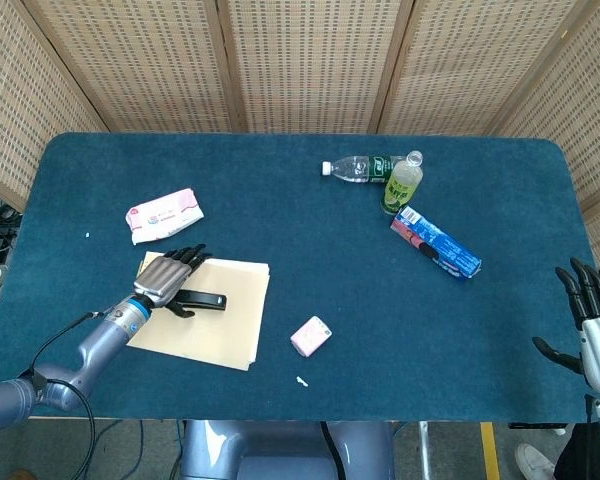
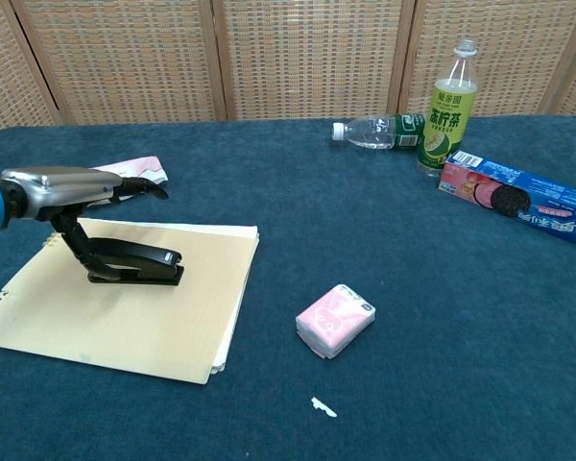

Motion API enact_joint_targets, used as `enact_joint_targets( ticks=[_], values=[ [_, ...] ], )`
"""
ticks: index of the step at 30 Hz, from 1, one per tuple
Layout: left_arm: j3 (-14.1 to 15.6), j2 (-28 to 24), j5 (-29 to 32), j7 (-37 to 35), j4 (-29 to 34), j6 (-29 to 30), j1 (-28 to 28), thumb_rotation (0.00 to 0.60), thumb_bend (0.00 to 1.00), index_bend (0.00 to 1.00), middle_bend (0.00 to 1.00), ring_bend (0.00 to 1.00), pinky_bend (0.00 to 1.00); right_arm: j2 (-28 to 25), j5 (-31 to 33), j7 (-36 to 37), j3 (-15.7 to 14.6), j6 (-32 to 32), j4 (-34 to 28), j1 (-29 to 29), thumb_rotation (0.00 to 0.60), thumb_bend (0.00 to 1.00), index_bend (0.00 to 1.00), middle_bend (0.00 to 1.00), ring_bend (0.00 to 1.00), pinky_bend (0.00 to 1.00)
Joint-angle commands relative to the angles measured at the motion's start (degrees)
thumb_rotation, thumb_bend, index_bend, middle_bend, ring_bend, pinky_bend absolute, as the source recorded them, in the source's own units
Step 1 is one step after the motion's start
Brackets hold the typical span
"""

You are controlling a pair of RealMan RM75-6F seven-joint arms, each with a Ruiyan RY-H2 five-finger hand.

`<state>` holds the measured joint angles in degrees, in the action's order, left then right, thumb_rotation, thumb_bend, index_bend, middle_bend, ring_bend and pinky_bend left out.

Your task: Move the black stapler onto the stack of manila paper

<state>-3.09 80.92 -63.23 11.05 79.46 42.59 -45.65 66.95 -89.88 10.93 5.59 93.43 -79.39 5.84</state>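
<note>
The black stapler point(image 1: 202, 299) point(image 2: 139, 269) lies flat on the stack of manila paper point(image 1: 220, 330) point(image 2: 125, 317), near its far left part. My left hand point(image 1: 165, 275) point(image 2: 67, 187) hovers just above the stapler's rear end with its fingers stretched out straight and apart. Only the thumb reaches down beside the stapler's back; nothing is gripped. My right hand point(image 1: 592, 320) shows in the head view alone, at the table's right edge, fingers spread and empty.
A pink tissue pack point(image 1: 310, 336) point(image 2: 336, 320) lies right of the paper. A wipes packet point(image 1: 163, 214) sits behind the paper. At the back right are a lying clear bottle point(image 2: 379, 132), an upright green tea bottle point(image 2: 447, 110) and a cookie box point(image 2: 518, 208).
</note>
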Motion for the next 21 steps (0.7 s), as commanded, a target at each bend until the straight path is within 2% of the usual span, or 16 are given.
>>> enact_joint_targets(
  ticks=[1,6,9,11,15,18,21],
  values=[
    [-1.58,-3.01,-2.09,-3.96,3.02,3.29,1.81,0.600,0.00,0.00,0.00,0.00,0.01,-0.13,-0.15,0.02,-0.01,0.19,-0.26,-0.11,0.600,0.00,0.00,0.00,0.00,0.00],
    [-3.05,-9.55,-6.60,-11.22,9.04,13.61,7.64,0.600,0.00,0.00,0.00,0.00,0.00,-0.59,-0.13,-0.07,0.03,0.68,-0.98,-0.54,0.600,0.00,0.00,0.00,0.00,0.00],
    [-2.86,-12.26,-7.76,-12.75,11.04,19.67,11.47,0.600,0.00,0.00,0.00,0.00,0.00,-0.88,0.34,-0.45,-0.07,0.35,-1.49,-0.81,0.600,0.00,0.00,0.00,0.00,0.00],
    [-2.05,-14.38,-7.93,-12.15,12.79,25.52,15.56,0.600,0.00,0.00,0.00,0.00,0.00,-1.42,0.93,-1.05,-0.24,-0.36,-2.29,-1.00,0.600,0.00,0.00,0.00,0.00,0.00],
    [-0.37,-16.61,-6.40,-10.55,17.02,33.18,22.05,0.600,0.00,0.00,0.00,0.00,0.00,-2.35,1.57,-2.36,-0.41,-1.43,-4.00,-1.10,0.600,0.00,0.00,0.00,0.00,0.00],
    [1.07,-17.01,-6.10,-9.06,19.34,38.21,26.30,0.600,0.00,0.00,0.00,0.00,0.00,-2.95,1.96,-3.45,-0.66,-2.49,-5.18,-1.06,0.600,0.00,0.00,0.00,0.00,0.00],
    [2.15,-17.57,-4.92,-8.16,21.99,40.15,28.99,0.600,0.00,0.00,0.00,0.00,0.00,-3.34,2.26,-4.49,-0.67,-3.00,-6.20,-1.03,0.600,0.00,0.00,0.00,0.00,0.00]
  ],
)
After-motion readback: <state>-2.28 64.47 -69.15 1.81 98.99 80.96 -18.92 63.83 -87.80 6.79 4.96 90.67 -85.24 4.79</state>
